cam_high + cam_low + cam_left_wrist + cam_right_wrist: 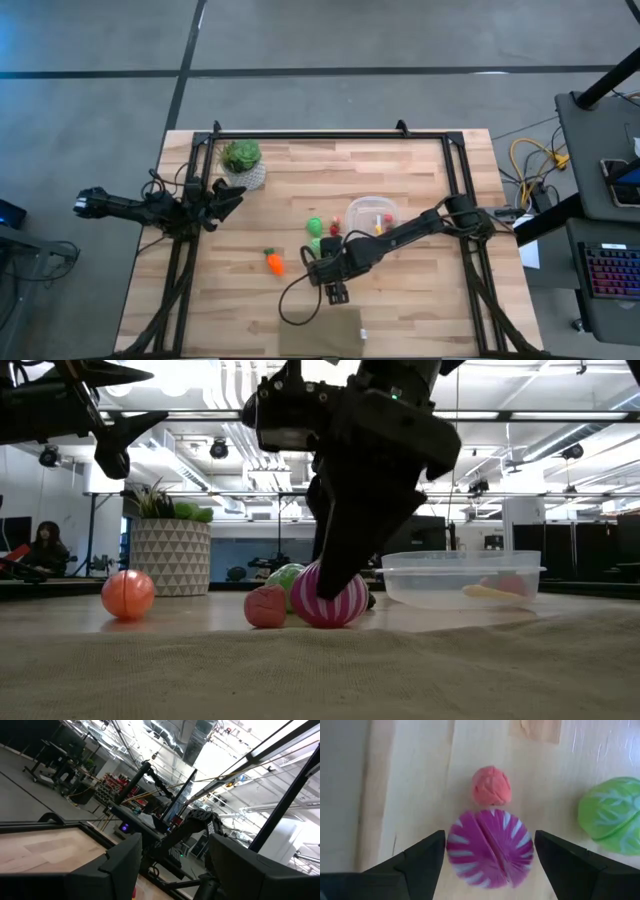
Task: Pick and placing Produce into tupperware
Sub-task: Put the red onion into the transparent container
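Observation:
A magenta striped ball (491,847) lies on the table between the open fingers of my right gripper (490,845), which points down over it (335,585). A red piece (491,786) and a green ball (610,815) lie just beyond it. The orange carrot (273,262) lies apart toward the table's left. The clear round tupperware (372,215) stands to the right and holds a yellow piece (485,592) and a red piece (510,584). My left gripper (232,195) waits open beside the plant pot, above the table. My right gripper comes at the magenta ball (330,600) from above, pointing down, with one finger (427,857) on each side of it. The ball rests on the table. Whether the fingers touch it, I cannot tell.
A leafy plant in a white patterned pot (243,165) stands near the far left of the table. A black frame (330,135) runs along the far edge and both sides. A grey-brown cloth lies toward the near edge. A person sits in the room beyond (42,550).

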{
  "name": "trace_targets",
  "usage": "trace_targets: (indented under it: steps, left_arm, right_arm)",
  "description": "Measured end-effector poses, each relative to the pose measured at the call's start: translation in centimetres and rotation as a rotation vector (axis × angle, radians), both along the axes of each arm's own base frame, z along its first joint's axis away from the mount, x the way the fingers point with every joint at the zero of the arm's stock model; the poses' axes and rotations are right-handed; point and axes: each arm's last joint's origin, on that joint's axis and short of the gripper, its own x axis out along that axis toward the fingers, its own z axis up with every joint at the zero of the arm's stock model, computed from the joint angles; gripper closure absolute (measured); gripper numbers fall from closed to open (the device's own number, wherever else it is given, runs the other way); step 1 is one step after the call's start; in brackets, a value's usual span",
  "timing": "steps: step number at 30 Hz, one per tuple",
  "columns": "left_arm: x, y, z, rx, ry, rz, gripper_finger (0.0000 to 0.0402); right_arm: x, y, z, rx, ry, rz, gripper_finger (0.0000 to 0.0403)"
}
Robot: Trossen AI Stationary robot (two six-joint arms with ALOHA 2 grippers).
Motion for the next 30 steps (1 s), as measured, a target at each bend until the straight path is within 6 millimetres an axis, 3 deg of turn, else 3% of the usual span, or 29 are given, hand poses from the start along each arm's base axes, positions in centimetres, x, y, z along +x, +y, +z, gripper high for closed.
trace_targets:
  steps: [19, 25, 30]
  left_arm:
    - [0.0, 0.0, 0.0, -0.001, 0.000, 0.000, 0.0183]
    - [0.0, 0.0, 0.0, -0.001, 0.000, 0.001, 0.0183]
    - [0.0, 0.0, 0.0, -0.001, 0.000, 0.001, 0.0183]
  right_arm:
    - [-0.2, -0.1, -1.0, -0.016, 0.042, 0.003, 0.0125]
    - [-0.3, -0.3, -0.8, -0.020, 0.061, -0.004, 0.0150]
    - [0.1, -0.2, 0.1, -0.013, 0.046, -0.011, 0.0144]
